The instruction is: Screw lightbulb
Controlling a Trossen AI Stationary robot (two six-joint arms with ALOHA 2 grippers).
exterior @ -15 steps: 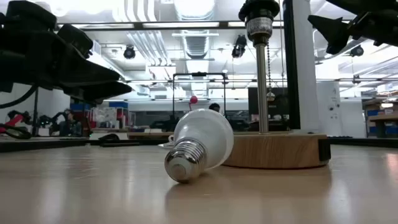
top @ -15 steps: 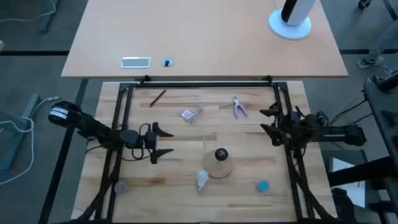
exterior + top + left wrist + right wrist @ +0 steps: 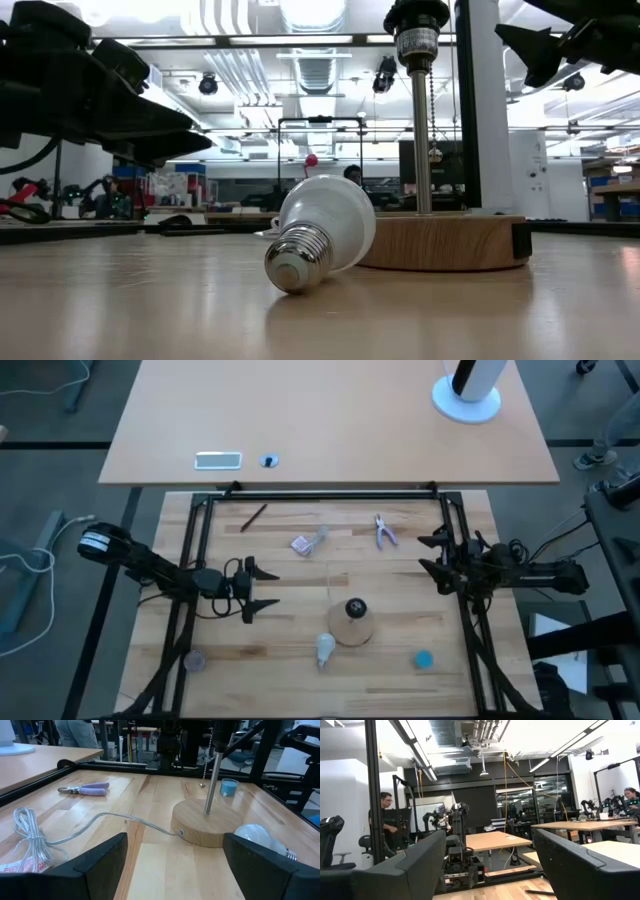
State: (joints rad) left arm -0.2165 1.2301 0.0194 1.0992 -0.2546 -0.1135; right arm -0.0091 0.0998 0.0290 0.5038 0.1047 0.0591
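From above: left gripper (image 3: 262,587) at the slatted wood table's (image 3: 290,625) left side, right gripper (image 3: 432,558) at its right, both with jaws apart and empty; frosted pear-shaped lightbulb (image 3: 325,649) lying just beside the round wooden lamp base (image 3: 353,626). At table height: ribbed grey screw base of the lightbulb (image 3: 319,240) pointing at the camera, glass touching the base. From the left wrist: clear cord (image 3: 85,831) coiled from the base, lilac-handled pliers (image 3: 85,789), blue cap (image 3: 229,787). From the right wrist: a strip of the wood table and the room, with seated people.
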